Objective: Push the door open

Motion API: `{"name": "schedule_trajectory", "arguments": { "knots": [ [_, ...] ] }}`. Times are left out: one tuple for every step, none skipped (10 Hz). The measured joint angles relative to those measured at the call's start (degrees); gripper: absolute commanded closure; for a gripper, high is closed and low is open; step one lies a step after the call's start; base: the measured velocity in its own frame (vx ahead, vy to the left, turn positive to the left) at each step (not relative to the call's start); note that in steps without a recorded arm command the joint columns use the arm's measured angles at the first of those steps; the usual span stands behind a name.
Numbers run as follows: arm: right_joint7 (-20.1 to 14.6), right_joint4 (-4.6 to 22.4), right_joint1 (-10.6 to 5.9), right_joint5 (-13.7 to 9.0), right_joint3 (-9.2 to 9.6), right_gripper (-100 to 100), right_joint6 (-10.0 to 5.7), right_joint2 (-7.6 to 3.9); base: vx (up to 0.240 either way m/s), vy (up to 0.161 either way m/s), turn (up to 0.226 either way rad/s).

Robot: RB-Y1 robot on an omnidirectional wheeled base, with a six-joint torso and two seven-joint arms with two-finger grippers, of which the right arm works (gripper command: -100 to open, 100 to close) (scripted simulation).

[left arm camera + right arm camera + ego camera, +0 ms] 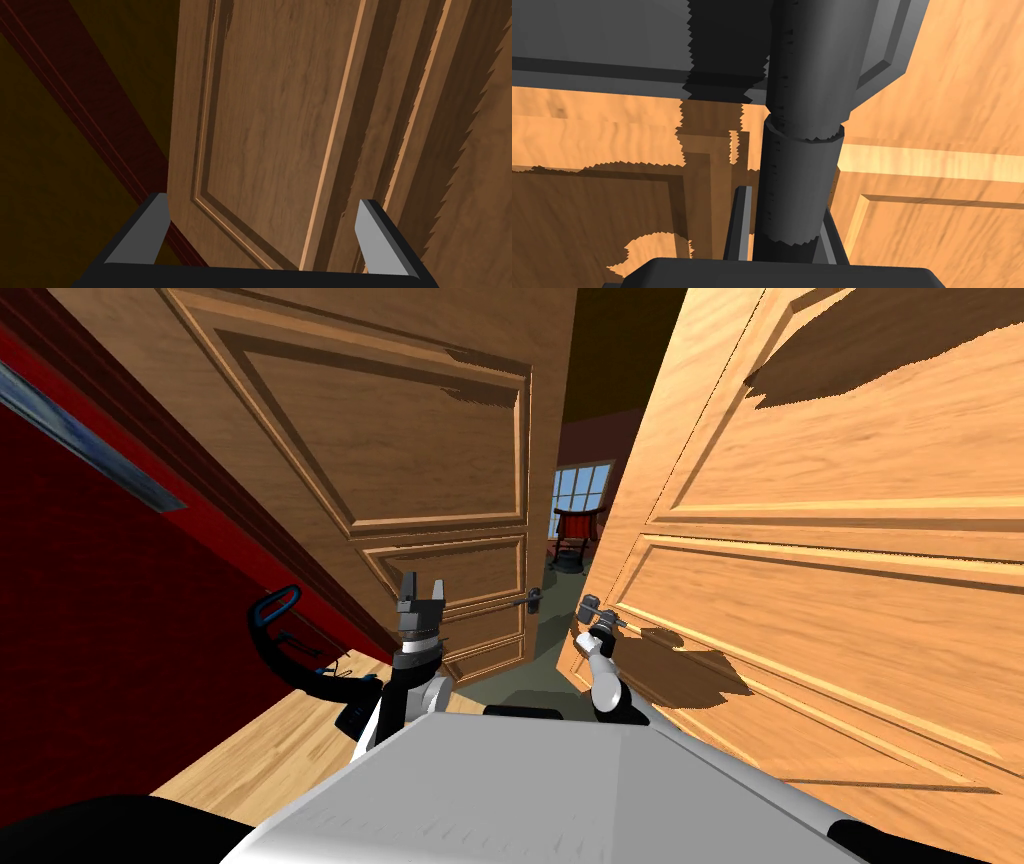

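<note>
Two panelled wooden door leaves stand ajar with a gap between them. The darker left door [400, 438] carries a dark lever handle [530, 601] at its edge. The brighter right door [820, 588] fills the right side. My right gripper [592, 618] is at that door's dark handle [799, 175]; in the right wrist view the right gripper [784, 232] is shut on the cylindrical lever, below its grey backplate [612, 45]. My left gripper [421, 588] is open and points at the left door's panel [270, 125], close to it, and the left gripper [262, 235] holds nothing.
A dark red wall [110, 618] runs along my left, with a black and blue curved bar [275, 613] low beside it. Light wooden floor [260, 738] lies below. Through the gap I see a window [580, 488] and a red chair [576, 528].
</note>
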Motion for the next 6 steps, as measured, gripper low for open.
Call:
{"name": "schedule_trajectory", "arguments": {
  "knots": [
    [0.1,2.4,-1.03,-0.3,-0.75,100,-1.47,-1.4,0.031,-0.046,0.05],
    [0.5,0.0,-0.42,-0.4,-1.06,100,-0.99,-0.55,0.031,-0.066,0.166],
    [1.3,-1.8,-0.07,-0.8,-2.22,100,-0.68,0.02,0.028,-0.084,0.101],
    [1.5,-0.5,-0.52,-1.0,-2.79,100,-1.64,-0.65,0.021,-0.078,0.119],
    [1.9,-1.2,-0.51,-1.3,-3.51,100,-1.94,-0.48,0.033,-0.083,0.167],
    [2.3,-1.7,-0.35,-1.5,-4.33,100,-2.29,-0.48,0.04,-0.065,0.034]
  ]
}}
